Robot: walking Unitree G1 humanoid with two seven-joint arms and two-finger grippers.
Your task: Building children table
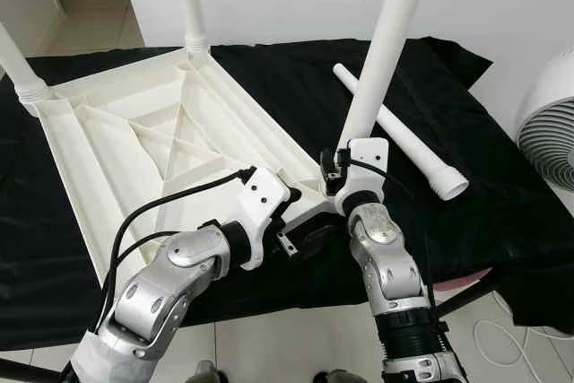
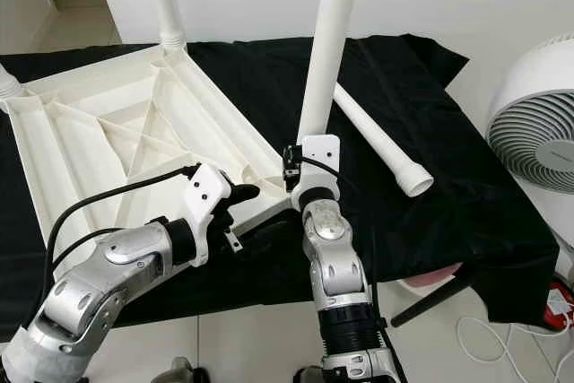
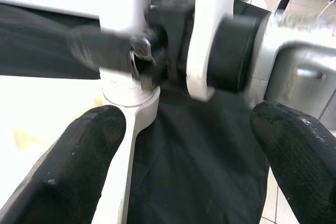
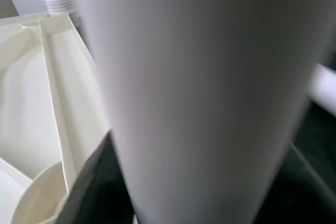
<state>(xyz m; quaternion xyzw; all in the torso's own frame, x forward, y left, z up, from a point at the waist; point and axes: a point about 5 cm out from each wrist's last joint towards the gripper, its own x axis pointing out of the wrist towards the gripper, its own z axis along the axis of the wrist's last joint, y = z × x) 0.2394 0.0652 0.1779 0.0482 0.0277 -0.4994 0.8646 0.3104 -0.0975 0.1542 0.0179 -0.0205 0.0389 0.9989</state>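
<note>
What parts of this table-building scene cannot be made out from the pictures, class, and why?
- Right gripper: its grip on the upright leg is hidden behind its wrist mount in the eye views; the right wrist view is blurred by the leg.
- Leg tops: cut off by the upper edge.
- Corner socket: blurred in the left wrist view.
- Tabletop near corner: covered by the left gripper.

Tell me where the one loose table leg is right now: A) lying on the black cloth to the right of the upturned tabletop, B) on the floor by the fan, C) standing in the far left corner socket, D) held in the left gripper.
A: the loose leg lies flat on the black cloth, right of the upturned tabletop, while the right gripper holds a different, upright leg.
</note>
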